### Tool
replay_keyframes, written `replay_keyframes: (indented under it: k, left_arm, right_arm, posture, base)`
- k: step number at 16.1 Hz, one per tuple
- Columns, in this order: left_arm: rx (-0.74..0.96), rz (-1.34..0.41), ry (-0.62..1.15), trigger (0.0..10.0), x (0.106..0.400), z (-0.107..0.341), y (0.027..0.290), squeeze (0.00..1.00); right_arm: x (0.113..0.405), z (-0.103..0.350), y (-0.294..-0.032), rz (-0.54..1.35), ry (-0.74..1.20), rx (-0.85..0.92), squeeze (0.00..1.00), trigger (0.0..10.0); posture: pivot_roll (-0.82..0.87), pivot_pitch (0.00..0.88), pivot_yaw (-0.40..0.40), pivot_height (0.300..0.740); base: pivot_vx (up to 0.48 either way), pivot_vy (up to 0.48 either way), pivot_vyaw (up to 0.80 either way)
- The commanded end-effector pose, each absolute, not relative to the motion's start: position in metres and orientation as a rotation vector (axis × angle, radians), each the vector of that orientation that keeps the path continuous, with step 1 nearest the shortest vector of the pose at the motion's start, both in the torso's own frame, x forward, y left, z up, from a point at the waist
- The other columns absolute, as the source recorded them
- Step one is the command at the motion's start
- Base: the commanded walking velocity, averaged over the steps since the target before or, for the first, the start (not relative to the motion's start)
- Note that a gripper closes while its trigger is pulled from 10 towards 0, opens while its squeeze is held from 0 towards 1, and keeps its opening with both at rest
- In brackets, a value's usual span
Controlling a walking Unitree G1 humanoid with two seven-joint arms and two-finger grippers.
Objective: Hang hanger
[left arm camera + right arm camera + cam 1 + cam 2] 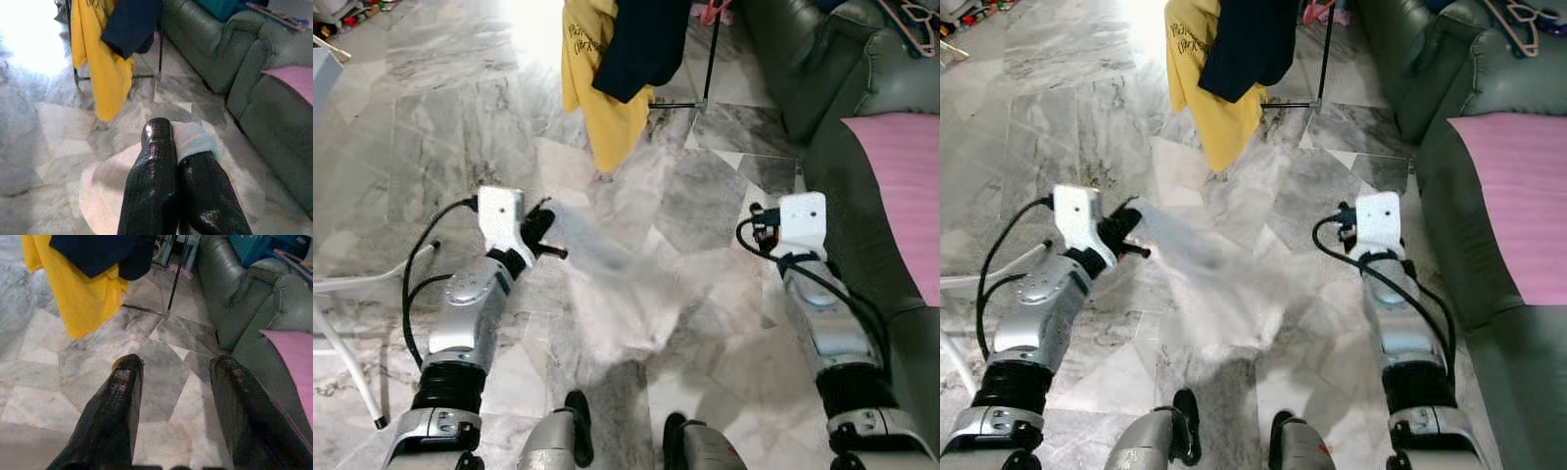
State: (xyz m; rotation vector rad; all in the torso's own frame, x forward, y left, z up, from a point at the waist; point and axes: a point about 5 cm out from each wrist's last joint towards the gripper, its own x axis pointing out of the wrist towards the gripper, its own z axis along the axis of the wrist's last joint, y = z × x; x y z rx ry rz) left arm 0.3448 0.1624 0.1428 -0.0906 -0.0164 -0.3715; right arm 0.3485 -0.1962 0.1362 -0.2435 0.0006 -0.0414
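- Looking down through the left eye view: the left gripper [540, 233] is pinched on a blurred, pale cloth [607, 264] held out over the marble floor [440, 127]; a yellow shirt [597, 98] bears dark print too small to read.
- Left wrist view: black fingers [156, 166] pressed together, clamping the pale cloth.
- Right wrist view: right gripper [173, 377] fingers spread wide, nothing between them, near the green sofa [234, 298].

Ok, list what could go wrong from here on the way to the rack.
1. The left gripper has its jaws shut on just an edge of the pale item, which looks blurred as it hangs; it may slip out.
2. The rack already carries a yellow garment and a navy garment, which could snag the item.
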Motion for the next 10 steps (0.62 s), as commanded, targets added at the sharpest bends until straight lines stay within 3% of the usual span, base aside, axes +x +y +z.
replay_keyframes:
  k: [1, 8, 10]
  left_arm:
    - [-0.068, -0.362, -0.021, 0.0, 0.344, 0.141, 0.164, 0.0]
    - [-0.034, -0.357, -0.071, 0.0, 0.347, 0.156, 0.156, 0.0]
    - [0.038, -0.433, -0.17, 0.0, 0.348, 0.18, 0.143, 0.0]
  right_arm:
    - [0.343, 0.127, -0.197, -0.043, 0.023, -0.255, 1.0, 10.0]
    - [0.335, 0.115, -0.172, 0.083, 0.014, -0.249, 1.0, 10.0]
    - [0.329, 0.111, -0.146, 0.244, 0.017, -0.25, 1.0, 10.0]
  posture:
    - [-0.04, 0.252, 0.021, 0.74]
    - [-0.02, 0.255, 0.041, 0.74]
    - [-0.02, 0.259, 0.058, 0.74]
  base:
    - [0.0, 0.0, 0.0]
    - [0.0, 0.0, 0.0]
    - [0.0, 0.0, 0.0]
